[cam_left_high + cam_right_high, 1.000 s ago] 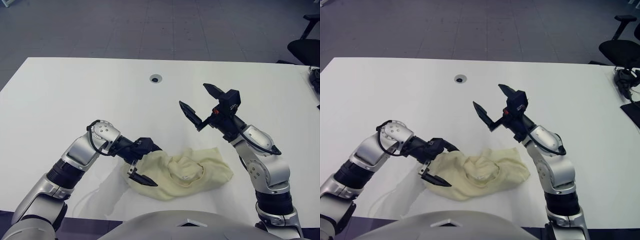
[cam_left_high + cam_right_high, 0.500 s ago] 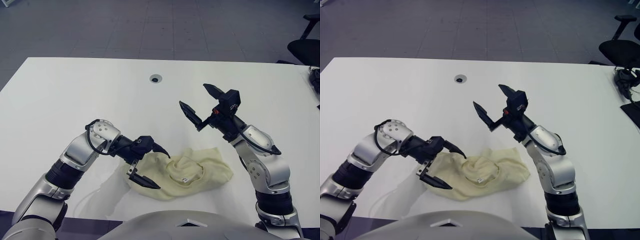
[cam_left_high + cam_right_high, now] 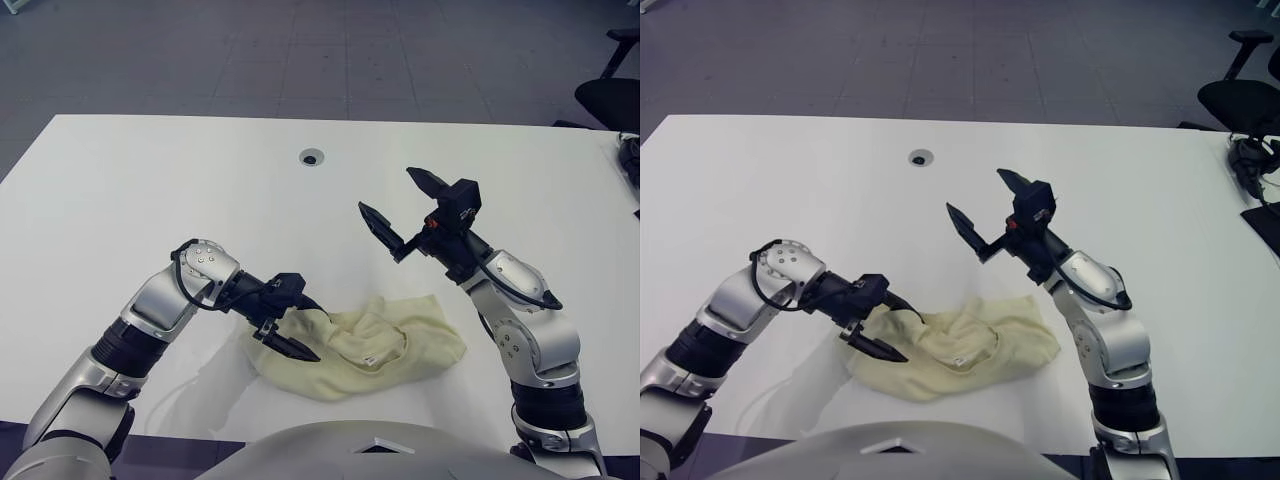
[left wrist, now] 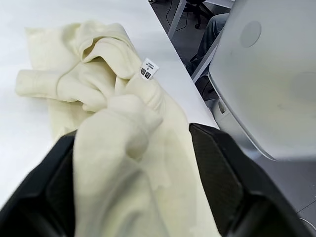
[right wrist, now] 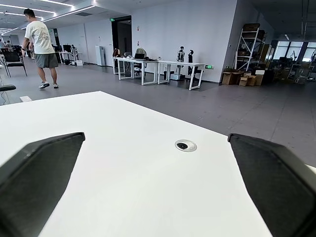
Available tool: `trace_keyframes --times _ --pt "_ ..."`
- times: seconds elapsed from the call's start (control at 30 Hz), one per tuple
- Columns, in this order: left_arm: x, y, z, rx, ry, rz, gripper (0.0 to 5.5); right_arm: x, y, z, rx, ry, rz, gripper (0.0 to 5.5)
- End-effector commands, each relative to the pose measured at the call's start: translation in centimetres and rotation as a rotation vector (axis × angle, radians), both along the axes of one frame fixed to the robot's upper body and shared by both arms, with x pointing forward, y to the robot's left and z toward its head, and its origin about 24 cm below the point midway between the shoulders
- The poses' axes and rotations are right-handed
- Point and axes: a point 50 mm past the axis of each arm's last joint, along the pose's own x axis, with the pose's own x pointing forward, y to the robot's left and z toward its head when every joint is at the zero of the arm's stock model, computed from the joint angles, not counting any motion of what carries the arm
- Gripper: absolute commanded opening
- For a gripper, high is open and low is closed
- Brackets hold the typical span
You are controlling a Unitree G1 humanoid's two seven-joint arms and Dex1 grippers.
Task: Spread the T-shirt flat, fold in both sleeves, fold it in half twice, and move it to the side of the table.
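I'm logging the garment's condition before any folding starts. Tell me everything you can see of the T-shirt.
The T-shirt is pale yellow, soft knit-looking cloth. It is crumpled in a heap rather than spread flat, and it lies close to the near edge of the white table. A small white label shows among its folds. The left gripper is closing on a bunched fold at the heap's left side. The right gripper hangs open above the table beyond the heap, not touching it.

1. Bright, even light pours down from overhead. Ceiling strips (image 5: 74, 10) glow far back in the hall in the right wrist view.
2. The white desk (image 3: 150, 180) shines pale and flat.
3. Soft grey shading sits in the T-shirt (image 3: 400, 345) folds, with a faint shadow along its edge.
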Motion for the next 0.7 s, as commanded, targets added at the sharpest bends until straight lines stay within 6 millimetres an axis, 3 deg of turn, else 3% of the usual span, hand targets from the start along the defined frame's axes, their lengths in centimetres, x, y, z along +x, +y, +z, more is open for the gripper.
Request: trace_keyframes --times 0.03,0.47,0.7 --pt "0.31 0.11 0.56 -0.007 -0.007 0.004 2.40 0.07 0.01 0.21 -0.009 -0.010 0.001 5.40" --pt "0.26 0.34 0.06 0.013 -0.017 0.008 0.02 0.03 0.21 0.16 -0.022 -0.012 0.007 5.40" --pt "0.41 0.07 0.43 -0.028 -0.028 0.029 0.00 0.02 0.25 0.16 -0.024 -0.013 0.011 5.40"
